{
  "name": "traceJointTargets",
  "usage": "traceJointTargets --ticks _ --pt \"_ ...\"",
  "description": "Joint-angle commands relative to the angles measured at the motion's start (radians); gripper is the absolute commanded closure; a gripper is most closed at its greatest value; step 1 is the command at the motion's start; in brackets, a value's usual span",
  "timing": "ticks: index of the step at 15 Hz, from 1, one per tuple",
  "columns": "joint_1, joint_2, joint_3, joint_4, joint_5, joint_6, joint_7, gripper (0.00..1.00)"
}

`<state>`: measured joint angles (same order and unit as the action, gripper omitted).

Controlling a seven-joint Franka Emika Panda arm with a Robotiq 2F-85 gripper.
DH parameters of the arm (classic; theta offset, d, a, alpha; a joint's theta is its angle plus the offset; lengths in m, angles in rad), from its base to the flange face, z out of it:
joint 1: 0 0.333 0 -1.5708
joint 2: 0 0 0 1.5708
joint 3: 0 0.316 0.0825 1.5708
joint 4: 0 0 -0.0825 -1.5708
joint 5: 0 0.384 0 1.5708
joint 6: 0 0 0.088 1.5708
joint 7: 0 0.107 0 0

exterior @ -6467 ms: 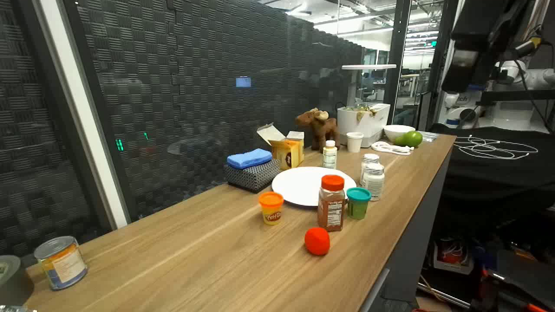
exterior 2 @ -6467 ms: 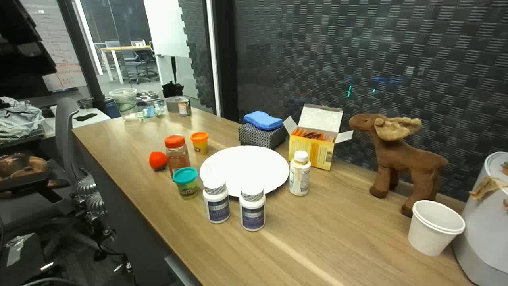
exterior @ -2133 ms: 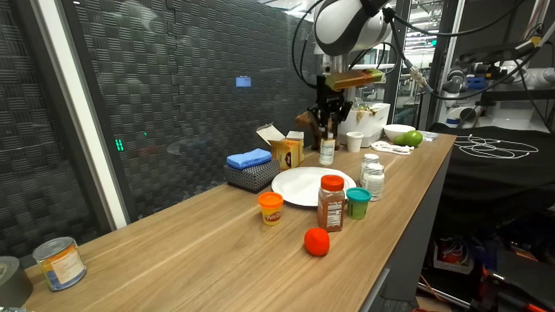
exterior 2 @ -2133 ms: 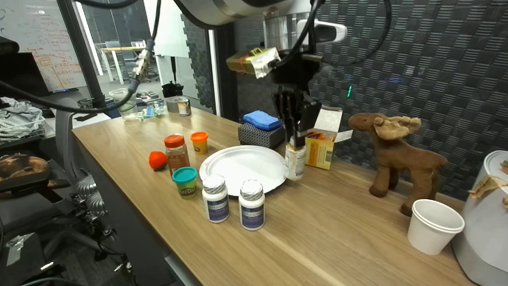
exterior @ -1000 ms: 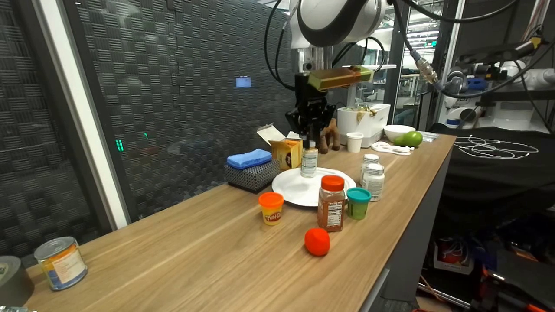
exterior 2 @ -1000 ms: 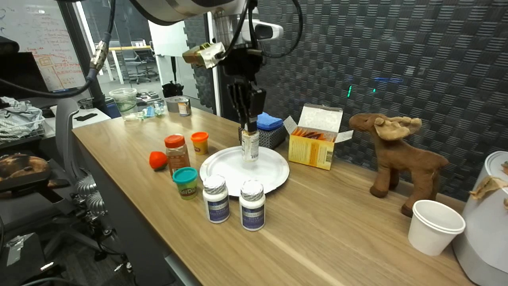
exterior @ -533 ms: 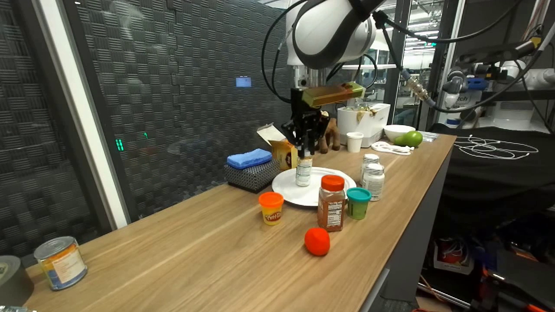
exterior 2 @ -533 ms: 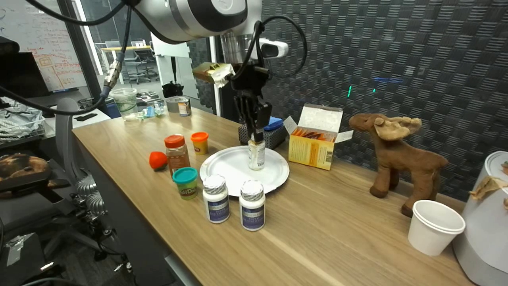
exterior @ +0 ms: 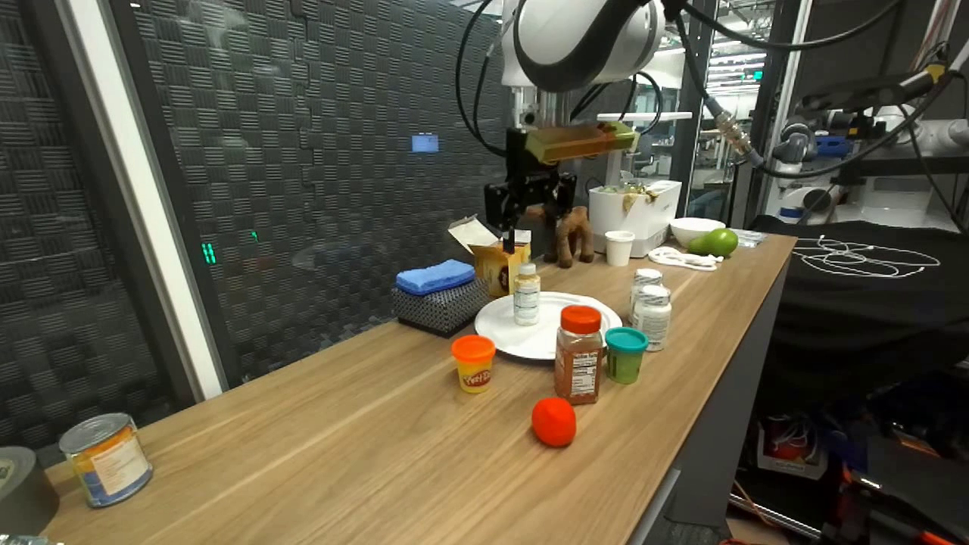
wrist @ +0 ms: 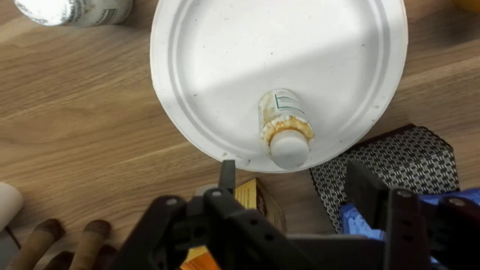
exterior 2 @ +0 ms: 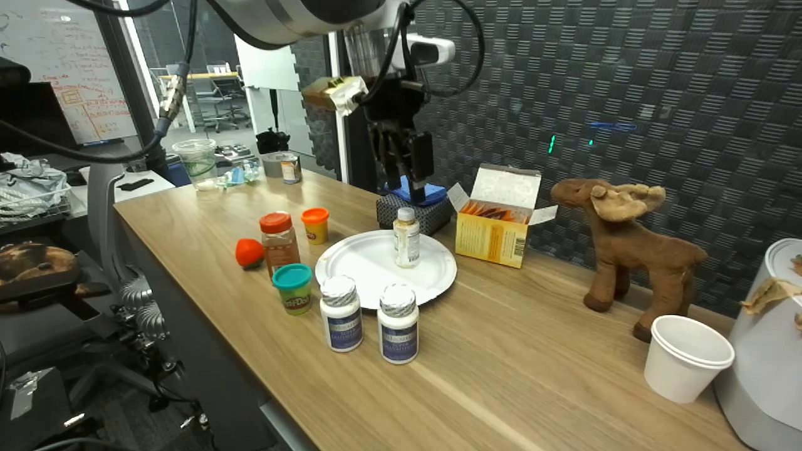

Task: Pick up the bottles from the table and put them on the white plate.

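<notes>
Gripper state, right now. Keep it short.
Gripper: open, holding nothing; the white-capped bottle stands upright on the white plate, apart from it.

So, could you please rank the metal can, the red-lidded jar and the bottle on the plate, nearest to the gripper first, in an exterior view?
1. Bottle: on the plate, under the gripper
2. Red-lidded jar: beside the plate
3. Metal can: at the lower left
</notes>
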<state>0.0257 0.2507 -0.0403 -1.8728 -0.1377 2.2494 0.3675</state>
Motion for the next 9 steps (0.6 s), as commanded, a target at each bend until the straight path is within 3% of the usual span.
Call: traceJointTargets --ticks 1,4,9 --pt "0.016 -0.186 -0.007 -0.081 -0.026 -0.031 0.023 0.0" --pt "0.0 -0.324 0.006 -0.107 -0.043 -0.111 -0.012 0.0" --pt "-0.024 -0.536 0.032 -0.083 -0.046 -0.351 -0.046 0.0"
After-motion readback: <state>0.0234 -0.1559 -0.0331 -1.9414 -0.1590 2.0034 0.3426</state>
